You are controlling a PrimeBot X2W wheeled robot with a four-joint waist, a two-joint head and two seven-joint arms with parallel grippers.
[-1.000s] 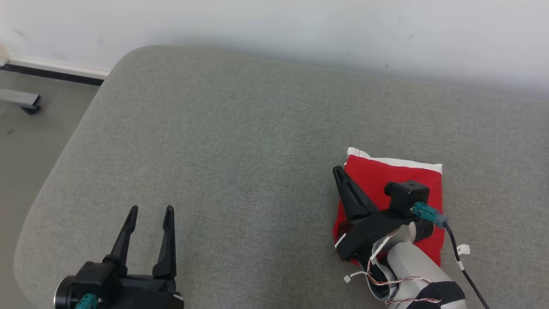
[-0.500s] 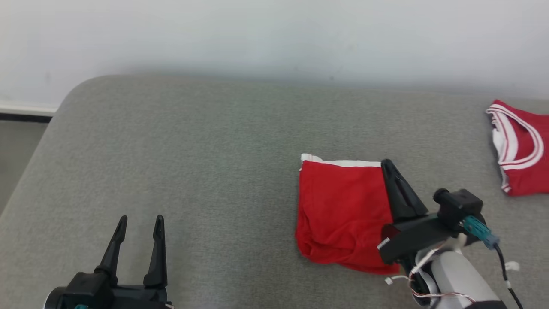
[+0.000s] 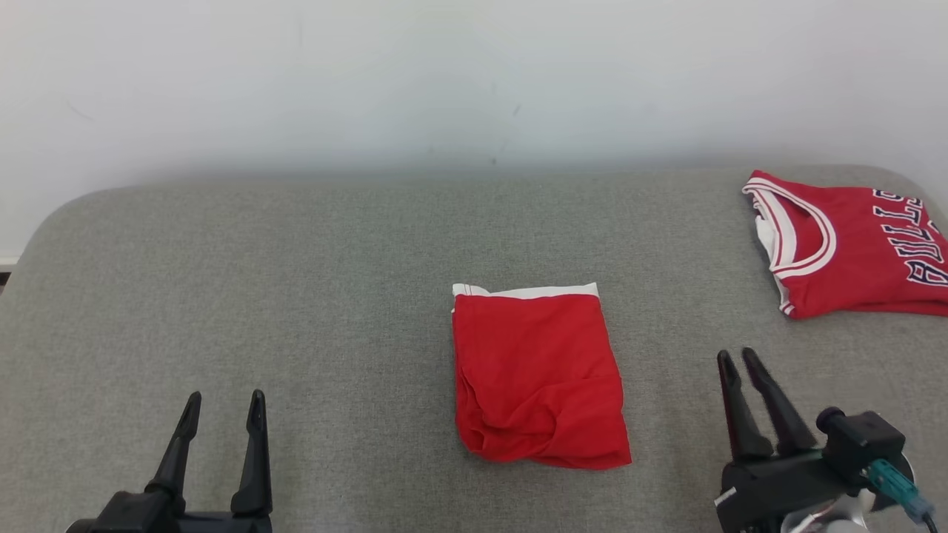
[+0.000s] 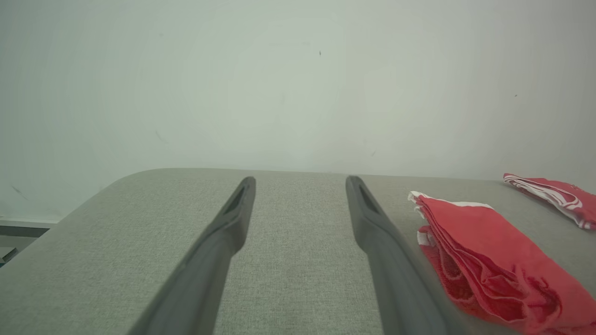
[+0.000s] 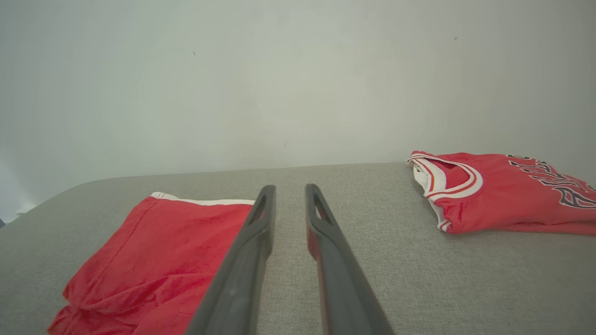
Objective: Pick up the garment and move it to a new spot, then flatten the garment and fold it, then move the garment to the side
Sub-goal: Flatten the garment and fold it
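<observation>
The garment (image 3: 537, 370) lies folded into a red rectangle with a white strip along its far edge, in the middle of the grey padded surface (image 3: 296, 296). Its near end is rumpled. It also lies right of the left fingers in the left wrist view (image 4: 484, 242) and left of the right fingers in the right wrist view (image 5: 172, 237). My right gripper (image 3: 735, 354) (image 5: 291, 187) stands near and right of the garment, clear of it, with the jaws slightly apart and nothing between them. My left gripper (image 3: 224, 396) (image 4: 300, 179) is wide open and empty at the near left.
A second red jersey (image 3: 844, 252) (image 5: 493, 195) with striped neck trim and black lettering lies folded at the far right. A pale wall (image 3: 474, 74) runs behind the surface. The surface's rounded left corner (image 3: 44, 222) drops off toward the floor.
The head camera swung right, bringing the second jersey into view. My right gripper drew back from above the garment to its near right and parted slightly. The left gripper stayed open.
</observation>
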